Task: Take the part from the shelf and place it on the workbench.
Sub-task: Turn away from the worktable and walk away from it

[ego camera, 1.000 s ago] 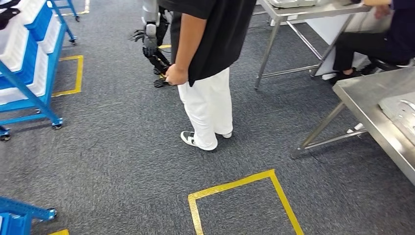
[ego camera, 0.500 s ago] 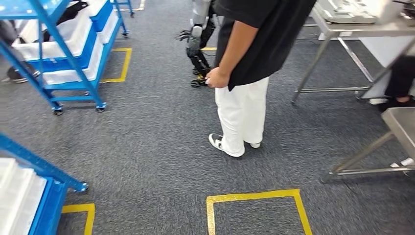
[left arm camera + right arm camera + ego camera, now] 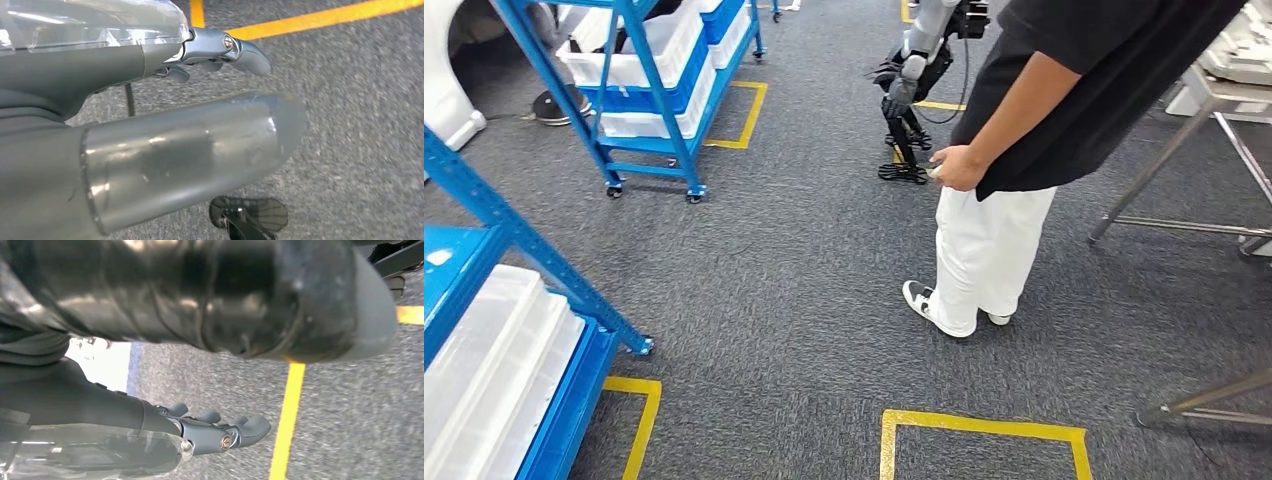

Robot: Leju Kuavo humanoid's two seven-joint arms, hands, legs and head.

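Head view, person point(image 3: 1024, 130) ahead, blue shelf point(image 3: 659, 90) left

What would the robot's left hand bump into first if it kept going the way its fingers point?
Most likely the grey carpet floor. The left hand hangs with fingers apart, holding nothing, and only carpet with a yellow tape line lies beyond; how far off is unclear.

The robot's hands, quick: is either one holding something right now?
Left hand: holds nothing, fingers loosely apart over the carpet.
Right hand: holds nothing, fingers loosely apart over the carpet.
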